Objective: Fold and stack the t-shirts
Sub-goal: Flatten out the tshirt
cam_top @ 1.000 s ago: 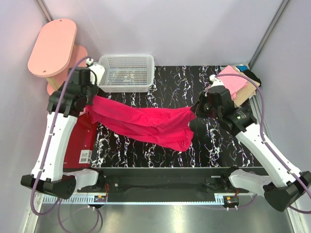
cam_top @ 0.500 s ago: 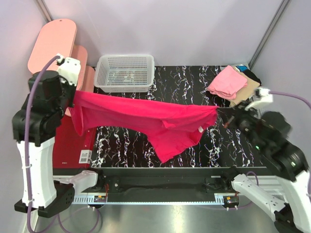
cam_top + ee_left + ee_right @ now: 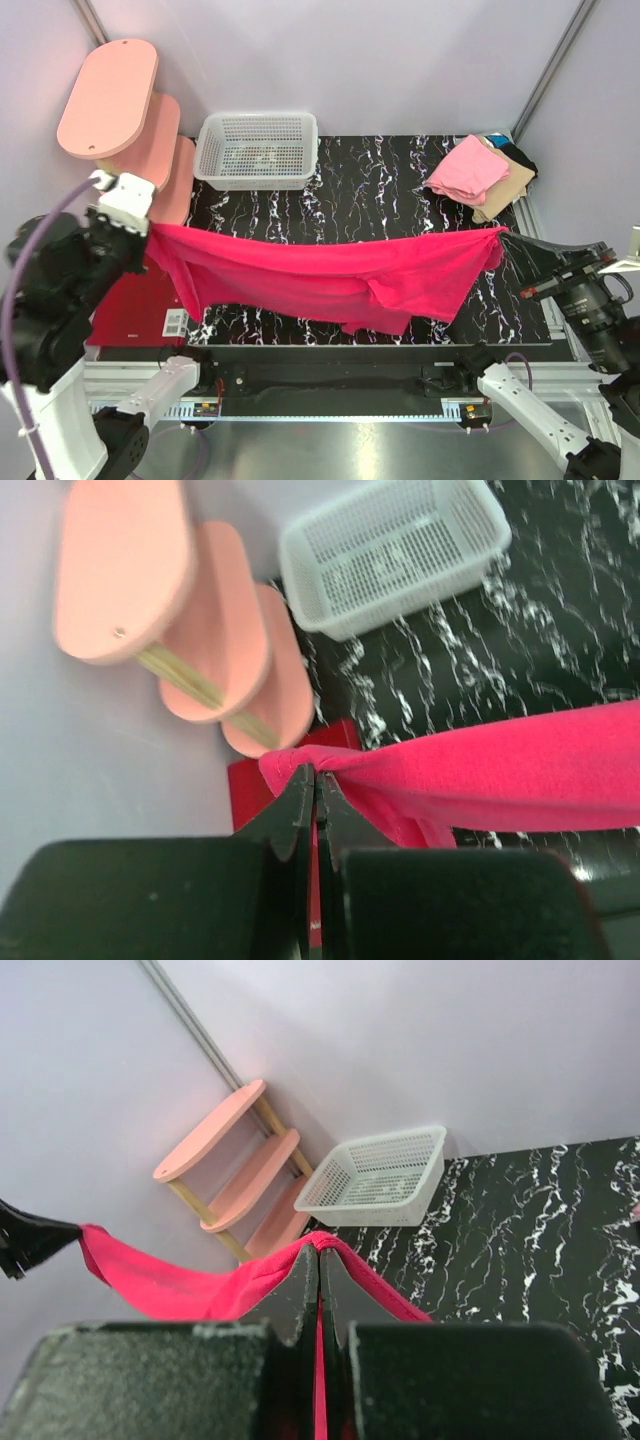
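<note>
Two grippers share one magenta-red t-shirt (image 3: pixel 330 272): my left gripper (image 3: pixel 148 232) is clamped on its left end, my right gripper (image 3: pixel 503 236) on its right. Only the overhead view shows the whole span, stretched between them above the near half of the counter (image 3: pixel 400 170) and sagging in the middle, with the folded t-shirts (image 3: pixel 470 170) piled at the far right corner. Each wrist view shows what it cannot: jaws pressed together on a fold of cloth. The left one also catches the white basket (image 3: pixel 390 550).
</note>
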Motion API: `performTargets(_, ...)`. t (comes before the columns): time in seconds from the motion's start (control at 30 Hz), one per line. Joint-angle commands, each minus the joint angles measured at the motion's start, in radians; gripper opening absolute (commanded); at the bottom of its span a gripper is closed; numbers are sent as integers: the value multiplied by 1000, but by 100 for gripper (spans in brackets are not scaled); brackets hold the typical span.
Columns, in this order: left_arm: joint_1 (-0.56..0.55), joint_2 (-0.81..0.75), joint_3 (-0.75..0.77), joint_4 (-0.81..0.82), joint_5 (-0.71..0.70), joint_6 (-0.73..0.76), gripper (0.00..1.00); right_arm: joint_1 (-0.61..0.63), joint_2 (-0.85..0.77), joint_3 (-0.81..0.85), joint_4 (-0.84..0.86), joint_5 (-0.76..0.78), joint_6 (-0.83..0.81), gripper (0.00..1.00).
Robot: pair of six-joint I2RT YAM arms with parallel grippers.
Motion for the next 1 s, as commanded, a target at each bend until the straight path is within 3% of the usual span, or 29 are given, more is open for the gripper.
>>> performTargets(0.0,3,-12,-265,-31,31,41,0,-6,67,-32,32,93,9,0)
performTargets(0.2,4,44,-567,236,-38,107,0,-4,266,-101,86,261,3,0)
performTargets(0.4,6,267,-732,511,-101,160,0,-13,556,-207,193,359,49,0)
performTargets(0.57,13,567,-729,651,-150,192,0,-50,789,-295,312,350,118,0)
performTargets(0.7,15,763,-637,714,-190,196,0,-73,889,-315,369,405,110,0)
performTargets(0.97,53,913,-543,847,-299,221,0,-139,1041,-246,478,387,55,0)
